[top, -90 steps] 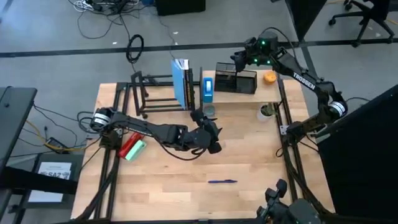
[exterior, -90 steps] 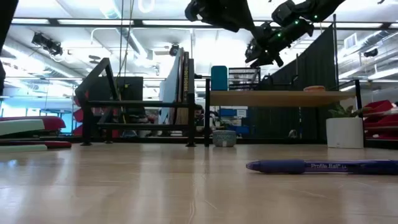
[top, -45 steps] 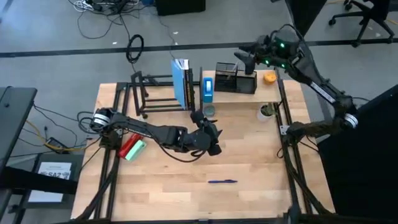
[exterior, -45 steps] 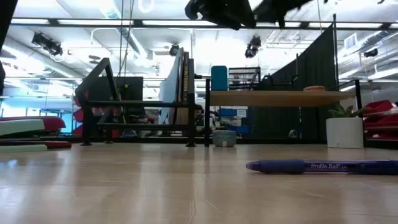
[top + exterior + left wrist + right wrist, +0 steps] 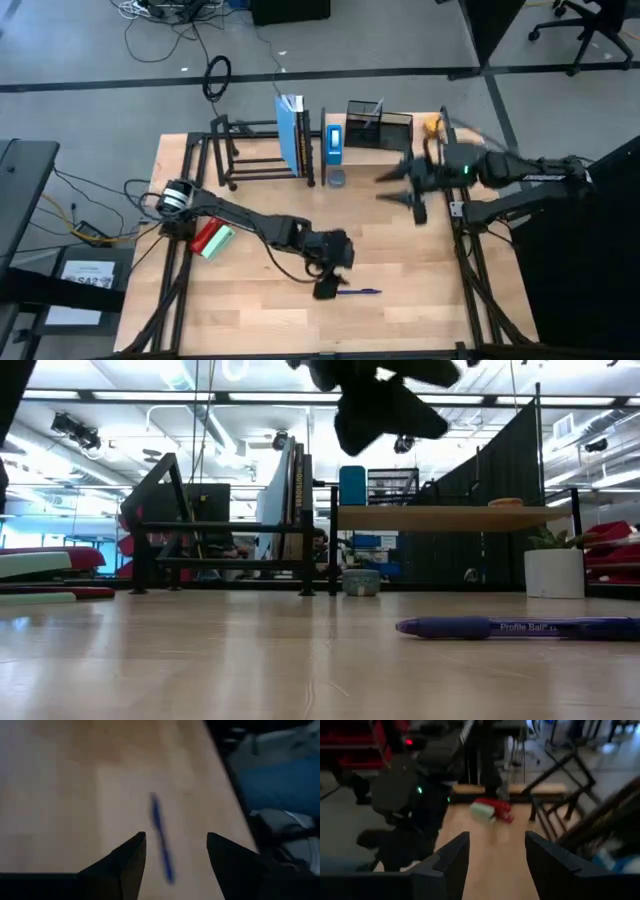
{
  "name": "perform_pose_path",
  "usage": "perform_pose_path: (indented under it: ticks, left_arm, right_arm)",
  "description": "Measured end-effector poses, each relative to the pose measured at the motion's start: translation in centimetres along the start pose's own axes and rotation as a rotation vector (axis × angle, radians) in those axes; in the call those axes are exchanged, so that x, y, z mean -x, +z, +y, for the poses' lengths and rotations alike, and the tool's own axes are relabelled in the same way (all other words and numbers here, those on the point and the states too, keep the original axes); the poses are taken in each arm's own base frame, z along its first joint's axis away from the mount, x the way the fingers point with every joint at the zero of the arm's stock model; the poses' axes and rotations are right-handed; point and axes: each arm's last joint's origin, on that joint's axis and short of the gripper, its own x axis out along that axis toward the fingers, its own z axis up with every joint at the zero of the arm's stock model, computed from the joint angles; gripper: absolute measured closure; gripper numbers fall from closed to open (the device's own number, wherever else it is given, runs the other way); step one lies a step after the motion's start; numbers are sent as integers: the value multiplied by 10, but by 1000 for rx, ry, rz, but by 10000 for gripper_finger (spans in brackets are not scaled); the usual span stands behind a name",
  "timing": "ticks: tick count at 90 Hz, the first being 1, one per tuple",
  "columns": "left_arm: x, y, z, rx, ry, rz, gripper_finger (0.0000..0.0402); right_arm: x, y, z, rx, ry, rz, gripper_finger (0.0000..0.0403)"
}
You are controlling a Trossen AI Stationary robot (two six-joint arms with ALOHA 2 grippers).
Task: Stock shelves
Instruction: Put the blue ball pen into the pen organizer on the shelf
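The left gripper (image 5: 330, 288) hangs high over the front middle of the desk (image 5: 250, 310), well above the near end of a blue pen (image 5: 358, 292) that lies flat on the wood; its jaws are spread, with the pen (image 5: 161, 840) showing in the gap between them and not touched. The right gripper (image 5: 395, 188) is raised over the right side of the desk, jaws spread and holding nothing. At the back stand the black metal rack (image 5: 235, 155) on the left, holding upright blue books (image 5: 293, 132), and the wooden shelf (image 5: 385, 156) beside it on the right, carrying a blue box (image 5: 334, 140), a mesh organizer (image 5: 380, 125) and an orange (image 5: 432, 124). A red and green stapler (image 5: 212, 239) lies near the desk's left edge
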Motion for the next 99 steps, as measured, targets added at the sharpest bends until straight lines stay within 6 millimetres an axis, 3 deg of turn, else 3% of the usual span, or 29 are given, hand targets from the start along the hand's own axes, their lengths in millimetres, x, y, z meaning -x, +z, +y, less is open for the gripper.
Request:
perform_pose_path:
  ticks: [14,25,56,69,80,99]
  left_arm:
    - [-30,-9,-10,-32,-58,-39,211]
    - [-43,-11,-9,-18,-61,-73,211]
    - [-50,-35,-3,20,150,96,211]
    - [-57,-31,-26,-20,130,-12,211]
    - [-75,-38,-39,-44,124,-83,211]
    - [-104,-61,-44,-63,345,-138,211]
  right_arm:
    - [-9,-39,36,-33,19,19,243]
    - [-9,-68,60,-98,51,51,243]
    - [-13,-139,127,-155,147,267,243]
    - [-21,-159,150,-181,176,315,243]
    - [-29,-171,164,-192,195,316,243]
    - [-39,-188,176,-181,199,330,243]
